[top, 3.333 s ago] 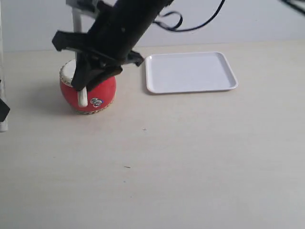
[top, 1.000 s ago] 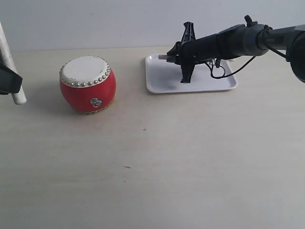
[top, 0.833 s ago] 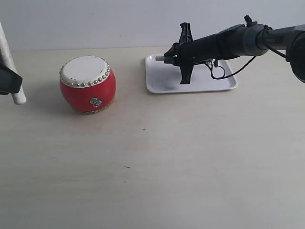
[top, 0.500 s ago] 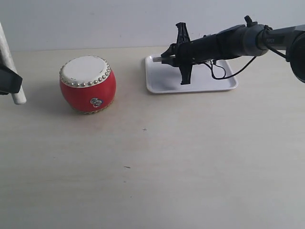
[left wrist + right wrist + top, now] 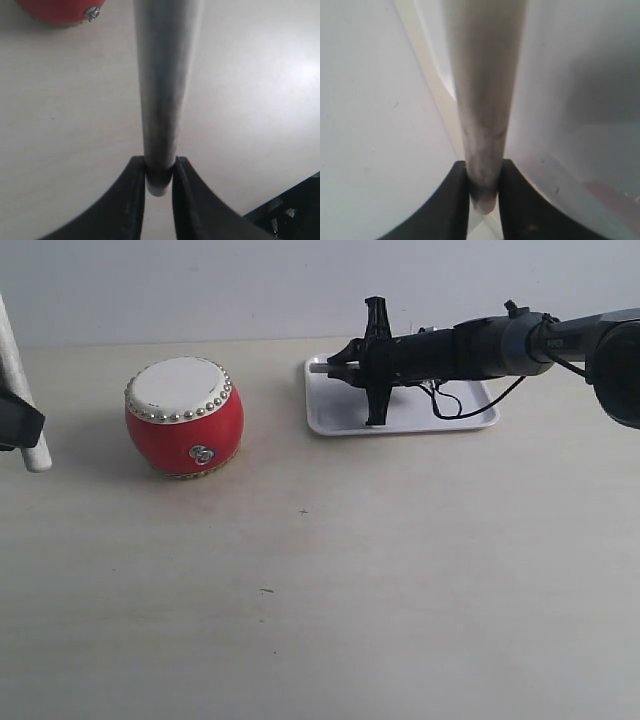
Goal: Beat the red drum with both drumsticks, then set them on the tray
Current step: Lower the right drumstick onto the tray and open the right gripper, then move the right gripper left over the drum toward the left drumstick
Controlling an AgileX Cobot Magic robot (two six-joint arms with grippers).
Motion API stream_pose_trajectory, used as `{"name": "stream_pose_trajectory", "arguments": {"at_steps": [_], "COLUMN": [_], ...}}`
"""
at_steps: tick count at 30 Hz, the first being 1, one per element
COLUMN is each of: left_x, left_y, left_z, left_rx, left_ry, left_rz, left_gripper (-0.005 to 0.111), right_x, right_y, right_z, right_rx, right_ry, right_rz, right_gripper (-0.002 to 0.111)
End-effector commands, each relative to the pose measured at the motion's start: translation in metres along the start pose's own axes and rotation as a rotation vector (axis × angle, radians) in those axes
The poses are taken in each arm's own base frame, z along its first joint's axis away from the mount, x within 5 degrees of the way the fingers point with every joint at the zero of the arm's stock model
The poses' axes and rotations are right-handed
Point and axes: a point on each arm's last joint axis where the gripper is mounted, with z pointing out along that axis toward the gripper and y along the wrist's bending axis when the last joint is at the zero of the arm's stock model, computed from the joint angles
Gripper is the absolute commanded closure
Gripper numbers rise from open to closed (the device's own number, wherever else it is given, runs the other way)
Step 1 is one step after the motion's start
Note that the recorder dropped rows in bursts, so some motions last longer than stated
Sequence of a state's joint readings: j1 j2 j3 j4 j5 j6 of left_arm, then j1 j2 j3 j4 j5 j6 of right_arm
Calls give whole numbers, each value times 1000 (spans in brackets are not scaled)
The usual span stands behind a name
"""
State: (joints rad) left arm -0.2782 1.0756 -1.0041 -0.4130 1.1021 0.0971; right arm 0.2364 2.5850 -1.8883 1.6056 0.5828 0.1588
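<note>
Soft even light, blurred wrist views

No legible text anywhere

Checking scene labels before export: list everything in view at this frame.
red drum: 1, red with cream skin, on table left of tray
tray: 1, white, right of drum, far side of table
left drumstick: 1, pale, near upright at table's left edge
right drumstick: 1, pale, roughly level above tray
table: 1, light beige, under everything
cable: 1, black, looping over tray
left hand: 1, black, shut on left drumstick
right hand: 1, black, shut on right drumstick
</note>
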Motion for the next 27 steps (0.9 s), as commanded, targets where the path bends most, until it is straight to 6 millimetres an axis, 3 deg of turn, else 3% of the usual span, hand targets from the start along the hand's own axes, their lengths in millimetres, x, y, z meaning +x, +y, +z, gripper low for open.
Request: {"name": "stream_pose_trajectory", "arguments": {"at_steps": [1, 6, 13, 20, 23, 27], "left_x": [1, 1, 2, 4, 7, 9], "left_y": [-1, -1, -1, -5, -13, -17], "left_z": [-1, -1, -1, -1, -2, -3], "left_rx": [10, 10, 11, 57, 140, 191], "left_ry": [-2, -2, 10, 28, 58, 78], "left_rz": [2, 2, 25, 37, 67, 140], "left_gripper": [107, 107, 107, 107, 107, 107], "right_x": [1, -1, 14, 66, 90, 109], "right_y": [4, 4, 23, 60, 67, 69], "right_z": [-1, -1, -12, -46, -63, -83], "right_rx": [-14, -17, -43, -73, -75, -28], "right_ry": [-9, -25, 25, 263, 429, 563], "right_rz": [-13, -13, -88, -566, -737, -955], "right_gripper": [80, 68, 66, 66, 66, 66]}}
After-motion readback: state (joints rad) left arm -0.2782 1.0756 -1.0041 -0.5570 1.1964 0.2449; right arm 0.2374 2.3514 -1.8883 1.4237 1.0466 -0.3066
